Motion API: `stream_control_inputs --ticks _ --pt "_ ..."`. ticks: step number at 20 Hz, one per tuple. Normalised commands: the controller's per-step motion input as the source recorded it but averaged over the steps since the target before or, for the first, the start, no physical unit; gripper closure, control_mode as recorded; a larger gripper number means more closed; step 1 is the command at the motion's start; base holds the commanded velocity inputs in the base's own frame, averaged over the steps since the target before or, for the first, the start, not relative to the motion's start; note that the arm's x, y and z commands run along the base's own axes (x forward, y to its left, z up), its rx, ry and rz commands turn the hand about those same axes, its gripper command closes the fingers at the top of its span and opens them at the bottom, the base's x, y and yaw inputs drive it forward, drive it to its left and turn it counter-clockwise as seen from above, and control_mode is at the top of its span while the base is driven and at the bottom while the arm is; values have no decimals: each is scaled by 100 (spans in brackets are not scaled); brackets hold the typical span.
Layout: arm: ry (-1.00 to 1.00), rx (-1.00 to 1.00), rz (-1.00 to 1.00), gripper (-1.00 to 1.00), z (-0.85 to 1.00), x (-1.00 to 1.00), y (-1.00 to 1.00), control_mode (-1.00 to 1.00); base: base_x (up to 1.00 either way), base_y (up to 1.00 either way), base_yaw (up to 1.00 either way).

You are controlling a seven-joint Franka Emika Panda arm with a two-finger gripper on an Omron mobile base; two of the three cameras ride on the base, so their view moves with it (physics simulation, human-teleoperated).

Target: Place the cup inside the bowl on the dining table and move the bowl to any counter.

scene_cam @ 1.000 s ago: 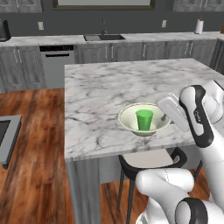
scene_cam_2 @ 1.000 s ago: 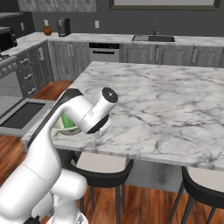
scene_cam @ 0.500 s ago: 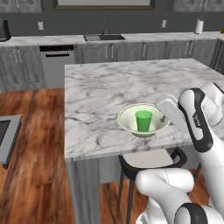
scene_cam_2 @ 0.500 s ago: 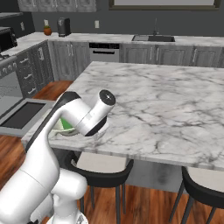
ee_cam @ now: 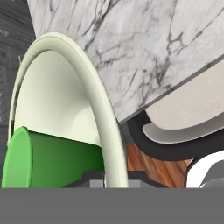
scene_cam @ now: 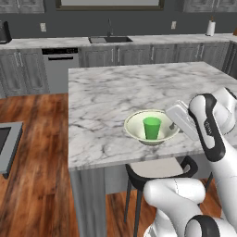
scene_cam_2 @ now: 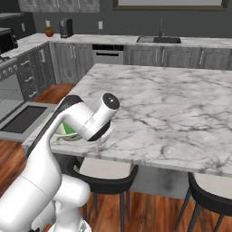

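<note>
Green cup upright inside cream bowl

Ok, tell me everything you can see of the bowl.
The bowl is wide, shallow and round, pale cream with a greenish tint inside and a smooth glazed look. It is held in the air near the edge of the dining table, above a stool. The green cup stands upright inside it. The gripper is shut on its rim.

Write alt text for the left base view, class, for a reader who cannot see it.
A green cup stands upright inside a wide cream bowl near the front edge of the marble dining table, with the white arm's gripper at the bowl's right rim. A black stool sits below; a counter with a sink runs behind.
</note>
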Motion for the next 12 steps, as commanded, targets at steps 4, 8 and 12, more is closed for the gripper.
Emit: stream_control_inputs --ticks 4,8,12 --pt "0 0 0 100 0 0 0 100 0 0 0" --pt "0 0 0 100 0 0 0 100 -30 -15 0" --pt "0 0 0 100 0 0 0 100 -92 -46 -2"
